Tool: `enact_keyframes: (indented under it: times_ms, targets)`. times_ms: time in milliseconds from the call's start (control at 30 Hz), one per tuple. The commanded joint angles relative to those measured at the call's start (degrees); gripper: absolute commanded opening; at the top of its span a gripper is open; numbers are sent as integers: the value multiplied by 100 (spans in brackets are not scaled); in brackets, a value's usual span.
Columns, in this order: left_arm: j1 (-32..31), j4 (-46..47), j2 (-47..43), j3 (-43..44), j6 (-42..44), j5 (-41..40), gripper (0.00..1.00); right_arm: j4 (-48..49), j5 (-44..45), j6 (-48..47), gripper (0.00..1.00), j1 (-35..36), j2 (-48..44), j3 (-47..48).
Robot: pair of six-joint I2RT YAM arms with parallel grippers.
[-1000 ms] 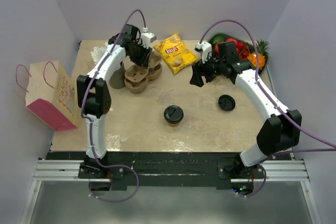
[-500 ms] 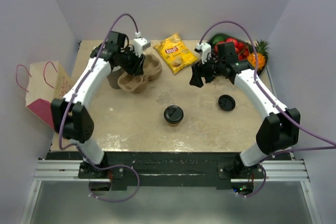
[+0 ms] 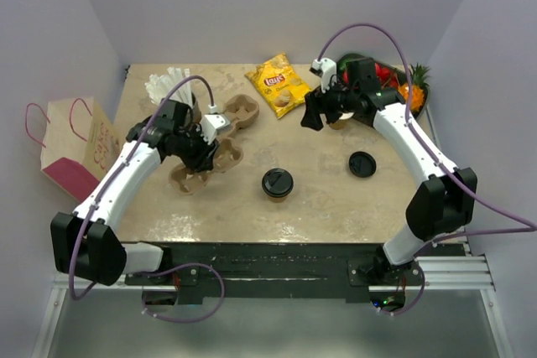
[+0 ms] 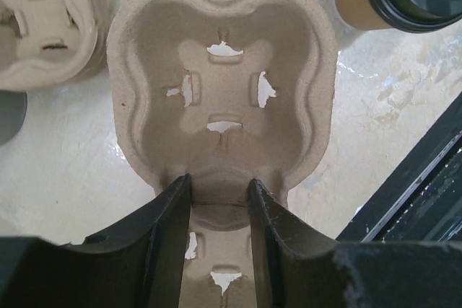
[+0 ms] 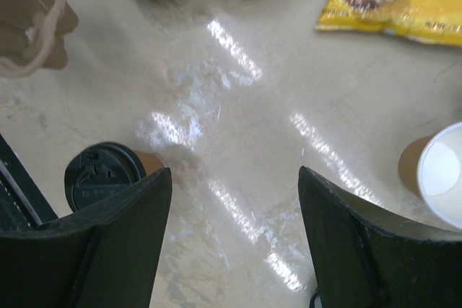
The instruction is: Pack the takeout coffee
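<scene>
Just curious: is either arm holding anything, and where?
Left end effector pinches the pulp cup carrier at its waist between wells; right end effector holds nothing.

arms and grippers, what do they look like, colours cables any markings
The left arm and right arm both have smooth white links with chunky black joints. A thin purple cable loops along each arm to a small white box at the wrist. The left gripper and right gripper each have two flat, matte black fingers. No markings are visible.
</scene>
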Motion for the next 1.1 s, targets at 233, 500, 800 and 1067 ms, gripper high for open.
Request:
enact_keyframes:
  times_ms: [233,500,800,1067]
  targets:
    - [40,134,-853,-630,385,-195,19,286,-362,225,73,247,664,1572]
    - [40,-253,-1161,-1105,1443,15,18,374,-432,260,73,370,401,1151]
    - [31,-499,-1425,-1790,2699,692,18,409,-520,348,73,397,612,1388]
    - [-250,230,-1171,-2353,2692,710,24,400,-494,340,73,414,507,1204]
